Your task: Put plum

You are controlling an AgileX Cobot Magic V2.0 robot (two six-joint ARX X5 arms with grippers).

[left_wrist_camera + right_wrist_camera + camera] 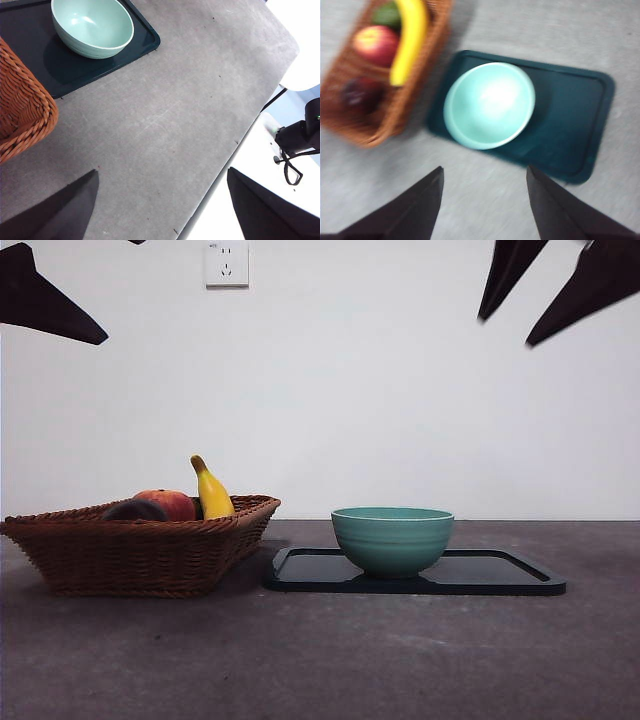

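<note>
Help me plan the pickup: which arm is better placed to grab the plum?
Left, probably. The right claw hangs open with the plum and basket in its view, but the left claw is on the basket's side, though it sees only the basket's corner, no plum.

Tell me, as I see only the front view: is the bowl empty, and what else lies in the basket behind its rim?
Observer: The bowl is empty; the right wrist view looks straight into it.
Operator: And the basket?
Observer: The basket also holds a green fruit at its far end, beyond the red-orange fruit.
Operator: Where is the plum?
Observer: The plum lies at the basket's other end, beside the banana.
Operator: Is either tool near it?
Observer: No; the right tool hangs open above the table, the left tool open too.
</note>
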